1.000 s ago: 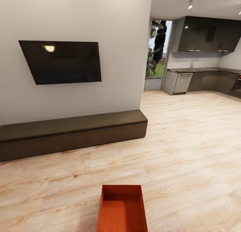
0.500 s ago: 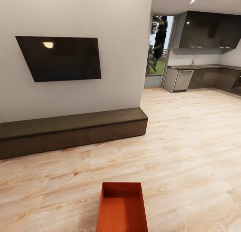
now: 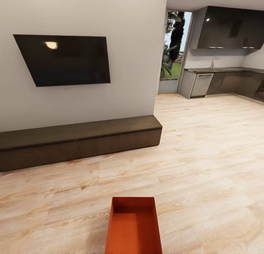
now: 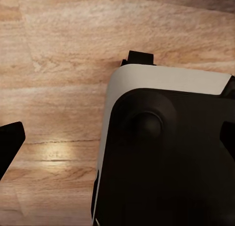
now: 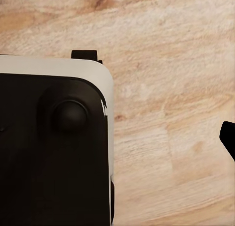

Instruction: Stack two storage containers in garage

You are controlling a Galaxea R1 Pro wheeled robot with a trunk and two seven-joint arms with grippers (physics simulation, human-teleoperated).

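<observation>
Change: the whole head view has shifted since a second ago; the TV and kitchen sit higher in the picture and the bin's far edge sits a little farther from your lower edge. That is your camera moving, not the things.
Bin: you see one orange-red bin (image 3: 134, 226) on the light wood floor (image 3: 205, 166), near you and close to the middle, with its near end cut off by the bottom of the view.
Bin contents: its inside shows only bare orange-red floor and walls.
Bin looks: rectangular, open-topped, thin plain walls, shallow, long side running away from you, standing flat.
Room: you are in the living room, with a white wall (image 3: 128, 44) ahead on the left.
TV: a big black screen (image 3: 64, 59) hangs on that wall, far left.
Cabinet: a long low dark-brown cabinet (image 3: 79, 140) runs along the wall's foot, well beyond the bin.
Kitchen: dark cupboards (image 3: 227, 28) and a counter (image 3: 220, 81) stand far right, beside a tall window (image 3: 172, 52) with greenery.
Left pincer: your left wrist view shows a dark fingertip (image 4: 10, 145) at its edge over wood planks, beside the robot's black-and-white body (image 4: 166, 152); I cannot tell whether it is open or closed.
Right pincer: your right wrist view shows a dark fingertip (image 5: 229, 138) at its edge over wood planks; I cannot tell its state either.
</observation>
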